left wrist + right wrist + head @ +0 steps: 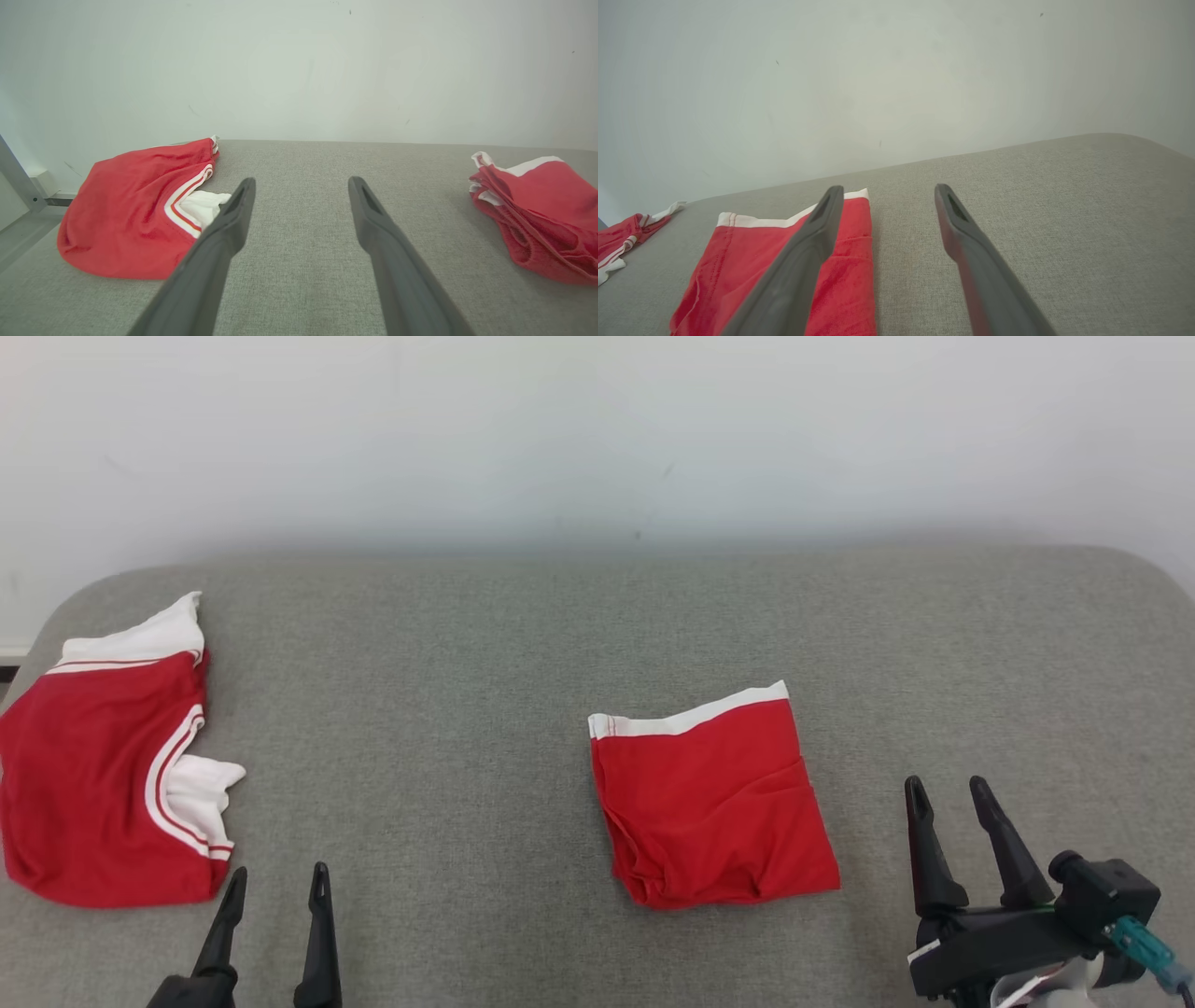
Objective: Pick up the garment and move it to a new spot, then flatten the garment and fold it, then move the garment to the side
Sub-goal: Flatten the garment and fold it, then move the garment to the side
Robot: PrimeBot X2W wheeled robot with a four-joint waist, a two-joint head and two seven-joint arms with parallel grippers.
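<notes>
Head view, left fingers [319, 933]: lower left of the frame, spread apart, tips pointing up-frame, nothing between them.
Head view, right fingers [927, 859]: lower right, spread apart, gripping nothing, just right of the folded garment and not touching it.
Head view, folded garment [714, 803]: red, lying flat right of centre. Its white band edge faces the top of the frame and rises slightly to the right. It is nearly square, and its sides lean toward the lower right.
Head view, other red garment [84, 784]: at the left edge, with white trim, well apart from the folded one.
Head view, surface [467, 709]: grey woven fabric with rounded far corners, against a pale wall [597, 429].
Left wrist view, left fingers [219, 247]: wide apart over the bare surface [303, 224].
Left wrist view, garments: the other red garment [131, 210] is at left behind one finger; the folded garment [546, 214] is at the right edge, layered edges showing.
Right wrist view, right fingers [966, 242]: wide apart, with nothing between them.
Right wrist view, folded garment [728, 261]: lower left, white band toward the wall, partly behind one finger.
Right wrist view, other red garment [626, 231]: far left edge.
Right wrist view, surface [1041, 210]: bare grey on the right.
</notes>
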